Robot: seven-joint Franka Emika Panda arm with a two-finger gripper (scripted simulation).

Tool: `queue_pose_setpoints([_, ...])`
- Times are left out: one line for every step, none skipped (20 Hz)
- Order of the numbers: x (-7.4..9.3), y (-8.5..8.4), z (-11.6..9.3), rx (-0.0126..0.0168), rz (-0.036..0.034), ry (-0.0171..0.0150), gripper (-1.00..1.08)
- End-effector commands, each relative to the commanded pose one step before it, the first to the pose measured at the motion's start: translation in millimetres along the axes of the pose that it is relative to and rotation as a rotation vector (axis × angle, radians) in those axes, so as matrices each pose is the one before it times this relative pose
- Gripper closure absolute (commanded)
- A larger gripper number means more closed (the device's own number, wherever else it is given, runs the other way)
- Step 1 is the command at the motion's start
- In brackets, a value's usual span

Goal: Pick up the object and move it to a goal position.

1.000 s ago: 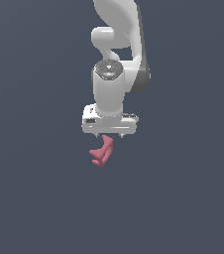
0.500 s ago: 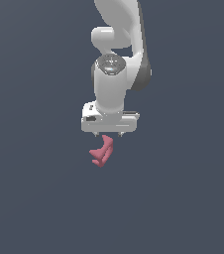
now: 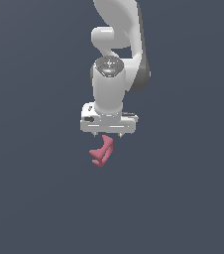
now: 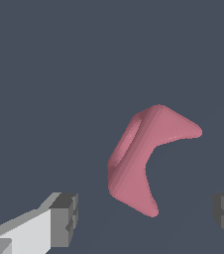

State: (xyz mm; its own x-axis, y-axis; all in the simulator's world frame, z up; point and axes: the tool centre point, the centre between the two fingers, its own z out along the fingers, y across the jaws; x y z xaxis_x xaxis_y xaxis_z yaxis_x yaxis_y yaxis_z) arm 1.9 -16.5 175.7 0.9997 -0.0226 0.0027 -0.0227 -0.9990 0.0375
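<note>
One white robot arm, one white gripper point(image 3: 112, 137) pointing down, two grey-tipped fingers point(image 4: 64, 219) spread wide, pinching nothing. One small matte pink-red curved object point(image 3: 102, 153) lies on the plain dark grey surface point(image 3: 34, 198) just below, between the fingers, untouched.

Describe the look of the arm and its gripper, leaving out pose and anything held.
The arm is glossy white with rounded, bulbous links, a dark grey band along one side and a grey round cap on a joint. The gripper has a flat white block body; in the wrist view its fingers end in blocky dark grey pads.
</note>
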Motion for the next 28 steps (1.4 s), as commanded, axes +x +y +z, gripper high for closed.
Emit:
queue_pose_setpoints([0.85, 2.00, 2.76, 0.00335, 0.03798, -0.00089, -0.92])
queue_pose_setpoints([0.49, 0.94, 1.31, 0.00165, 0.01890, -0.00035, -0.92])
queue_pose_setpoints([0.55, 1.02, 1.42, 0.00174, 0.02054, -0.00039, -0.92])
queue_pose_setpoints([0.61, 1.11, 1.53, 0.00183, 0.02219, -0.00043, -0.92])
queue_pose_setpoints([0.68, 1.19, 1.65, 0.00194, 0.02390, -0.00049, -0.92])
queue_pose_setpoints([0.75, 1.26, 1.76, 0.00203, 0.02560, -0.00054, -0.92])
queue_pose_setpoints([0.83, 1.35, 1.88, 0.00211, 0.02731, -0.00059, -0.92])
queue_pose_setpoints([0.92, 1.42, 1.99, 0.00217, 0.02901, -0.00064, -0.92])
queue_pose_setpoints([1.01, 1.49, 2.10, 0.00222, 0.03067, -0.00069, -0.92])
queue_pose_setpoints([1.03, 1.46, 2.06, 0.00210, 0.03015, -0.00069, -0.92])
queue_pose_setpoints([1.01, 1.37, 1.93, 0.00192, 0.02844, -0.00066, -0.92])
queue_pose_setpoints([0.98, 1.26, 1.81, 0.00174, 0.02671, -0.00062, -0.92])
queue_pose_setpoints([0.95, 1.18, 1.69, 0.00158, 0.02499, -0.00058, -0.92])
queue_pose_setpoints([0.91, 1.08, 1.57, 0.00143, 0.02327, -0.00054, -0.92])
queue_pose_setpoints([0.86, 0.99, 1.45, 0.00129, 0.02154, -0.00050, -0.92])
queue_pose_setpoints([0.81, 0.91, 1.33, 0.00115, 0.01983, -0.00046, -0.92])
queue_pose_setpoints([0.76, 0.82, 1.22, 0.00103, 0.01809, -0.00041, -0.92])
queue_pose_setpoints([0.70, 0.74, 1.10, 0.00091, 0.01638, -0.00037, -0.92])
queue_pose_setpoints([0.63, 0.65, 0.98, 0.00080, 0.01464, -0.00033, -0.92])
queue_pose_setpoints([0.57, 0.58, 0.86, 0.00069, 0.01293, -0.00029, -0.92])
queue_pose_setpoints([0.50, 0.49, 0.75, 0.00059, 0.01120, -0.00025, -0.92])
queue_pose_setpoints([0.43, 0.41, 0.63, 0.00049, 0.00948, -0.00021, -0.92])
queue_pose_setpoints([0.36, 0.34, 0.52, 0.00040, 0.00777, -0.00017, -0.92])
queue_pose_setpoints([0.27, 0.25, 0.40, 0.00031, 0.00601, -0.00013, -0.92])
queue_pose_setpoints([0.20, 0.18, 0.29, 0.00022, 0.00431, -0.00009, -0.92])
queue_pose_setpoints([0.12, 0.11, 0.17, 0.00013, 0.00258, -0.00006, -0.92])
queue_pose_setpoints([0.03, 0.03, 0.06, 0.00004, 0.00084, -0.00002, -0.92])
queue_pose_setpoints([-0.23, -0.03, -0.22, -0.00045, -0.00524, -0.00009, -0.92])
